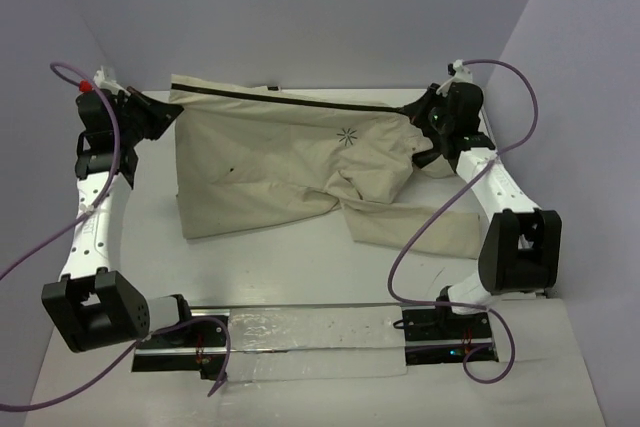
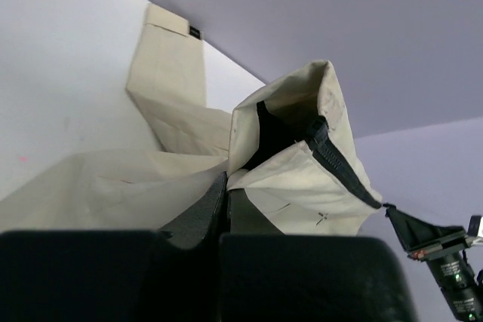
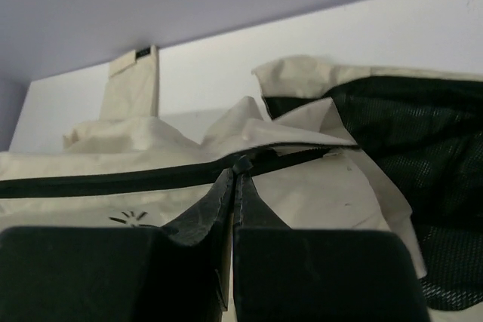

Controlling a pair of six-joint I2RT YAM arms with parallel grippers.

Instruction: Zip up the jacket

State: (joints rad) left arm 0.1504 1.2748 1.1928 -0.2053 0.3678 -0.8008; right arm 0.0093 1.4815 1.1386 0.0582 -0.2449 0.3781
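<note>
**White counter, cream jacket held at both ends**

Matte white counter point(image 1: 300, 277) under lilac walls point(image 1: 300, 7) carries the jacket point(image 1: 260, 167). It is soft, creased cream cloth spread across the far half, with its dark zipper point(image 1: 300, 99) running along the far edge. Left jaws are closed, pinching the cloth's left end. Right jaws are closed on the zipper slider point(image 3: 241, 162), beside black mesh lining point(image 3: 407, 148).
</note>
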